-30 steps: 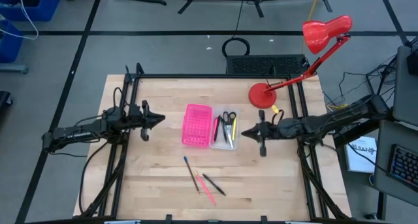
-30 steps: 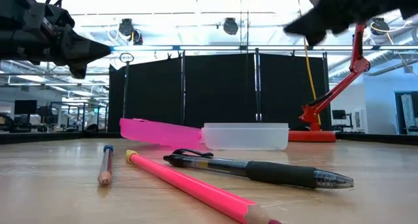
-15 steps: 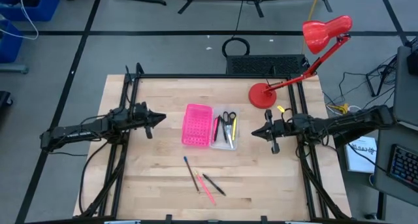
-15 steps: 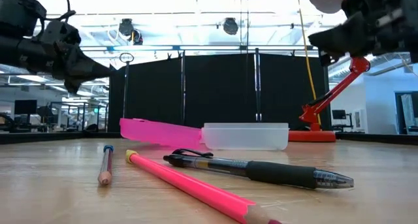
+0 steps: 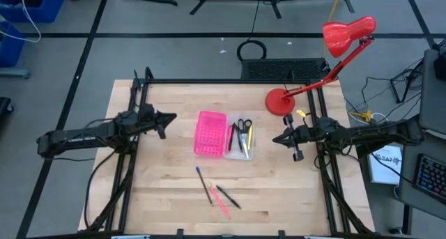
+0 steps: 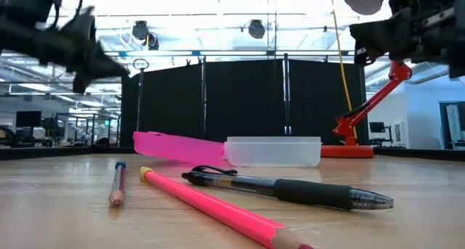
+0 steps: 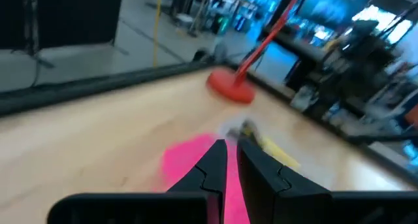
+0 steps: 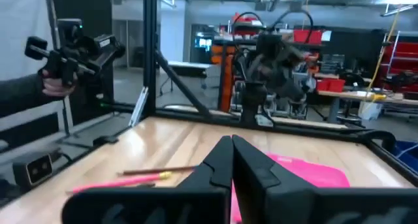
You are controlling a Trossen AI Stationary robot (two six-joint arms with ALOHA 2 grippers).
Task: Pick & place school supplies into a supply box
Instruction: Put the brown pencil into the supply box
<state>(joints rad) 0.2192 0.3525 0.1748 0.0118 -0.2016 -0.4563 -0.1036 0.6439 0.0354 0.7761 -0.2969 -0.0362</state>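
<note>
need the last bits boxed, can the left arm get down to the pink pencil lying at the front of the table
Probably yes. The long pink pencil lies on bare wood beside a black pen and a thin blue-capped pencil, nothing above them. The left gripper hangs empty to their left, fingers near shut, so must open.

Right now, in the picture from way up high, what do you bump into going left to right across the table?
Left end effector → pink tray → clear supply box with scissors → right end effector.

no legible text, labels, numbers, signs
</note>
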